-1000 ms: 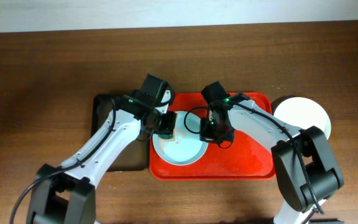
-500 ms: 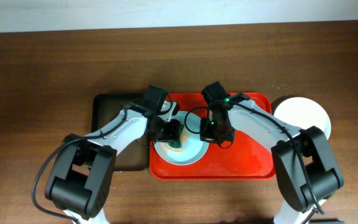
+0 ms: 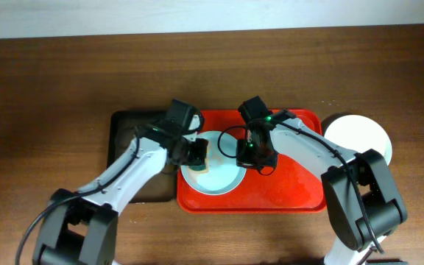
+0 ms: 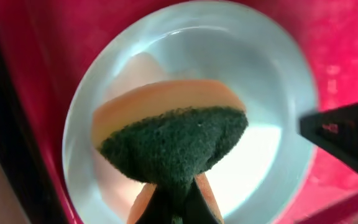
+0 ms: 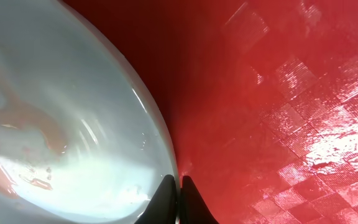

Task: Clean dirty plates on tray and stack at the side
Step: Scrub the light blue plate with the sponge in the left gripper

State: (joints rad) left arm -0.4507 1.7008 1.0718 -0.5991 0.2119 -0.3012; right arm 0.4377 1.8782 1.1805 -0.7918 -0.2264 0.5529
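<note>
A: Item one, left gripper. Condition?

B: We log it clamped narrow on a sponge, green scouring face toward the wrist camera and orange foam behind. The sponge sits low over the inside of a plate. We cannot tell if it presses on the plate or hangs just above it.

A: Item two, right gripper.

B: Its fingers are pinched nearly together on that plate's right rim, one inside and one outside. We judge it is steadying the plate for the scrub.

A: Location of the plate?

B: It lies flat at the left end of the red tray. It is pale mint and glossy. The right wrist view shows a faint pinkish film, either residue or a reflection of the tray; we cannot tell.

A: Other stock?

B: One white plate rests on the table just off the tray's right end, partly hidden by the right arm. We cannot tell if more lie beneath it. A dark tray lies left of the red one.

A: Progress?

B: We judge the task well along. The side stack is begun and this is the only plate we see on the tray. What is left is to finish the wipe and move the plate to the stack.
</note>
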